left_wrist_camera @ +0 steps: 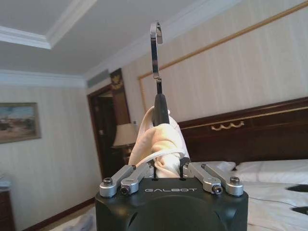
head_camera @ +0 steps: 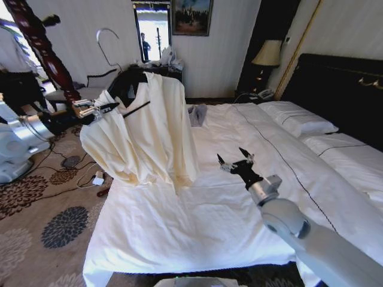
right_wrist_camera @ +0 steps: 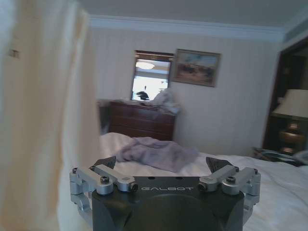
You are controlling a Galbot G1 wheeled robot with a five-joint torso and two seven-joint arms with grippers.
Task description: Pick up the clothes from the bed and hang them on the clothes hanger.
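left gripper raised, clamping clothes hanger | right gripper spread, low

Hotel-style bedroom: white bed, dark headboard, bedside lamp, patterned carpet.

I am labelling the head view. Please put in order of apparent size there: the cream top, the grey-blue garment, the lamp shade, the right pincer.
1. Cream top, hanging on the clothes hanger held by the left pincer.
2. Right pincer, open; nearness enlarges it.
3. Lamp shade, looks similar, so unsure.
4. Grey-blue garment.
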